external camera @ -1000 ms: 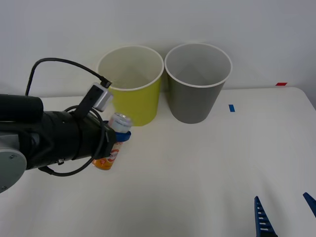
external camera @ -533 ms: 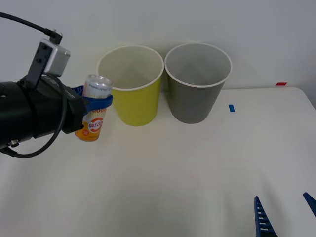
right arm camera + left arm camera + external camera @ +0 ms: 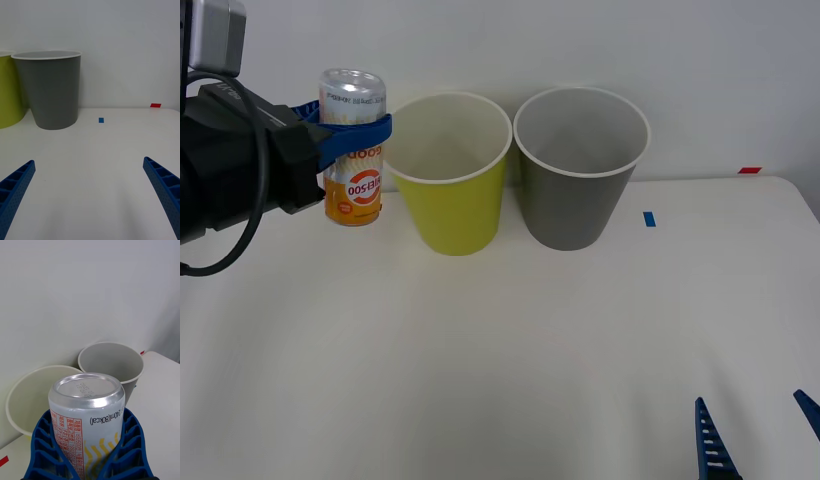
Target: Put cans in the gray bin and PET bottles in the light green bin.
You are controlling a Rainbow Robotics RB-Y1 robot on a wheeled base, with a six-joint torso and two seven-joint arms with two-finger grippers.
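At the far left of the front view the left arm is cut off by the picture's edge, so only its black forearm, a looping cable and a grey box at the top corner show. Its left hand (image 3: 352, 135) has its blue ribbed fingers (image 3: 330, 140) closed around a small cylindrical drink can (image 3: 353, 147), gripping it about the upper half. The can is upside down and is lifted well above the white tabletop (image 3: 500, 340), just left of the light green bin and about level with its rim. Its body is silver-white above and orange below, with a white round emblem bearing red print and a plain silver top. The fingers hide a band of the body, and the small print is too fine to read there. In the left wrist view the can (image 3: 87, 416) sits between the two fingers (image 3: 47, 453), its lower part cut off; the silver base and rows of red print on the side are plain.

Next comes the tall, round, tapered yellow-green bin (image 3: 448, 205) with a white rim and white inside, standing on the tabletop. Just beside it, their rims touching, stands the matching dark gray bin (image 3: 575, 200) with a pale gray inside.

At the lower right, the right hand (image 3: 758, 440) shows only two blue fingertips, spread wide, holding nothing.
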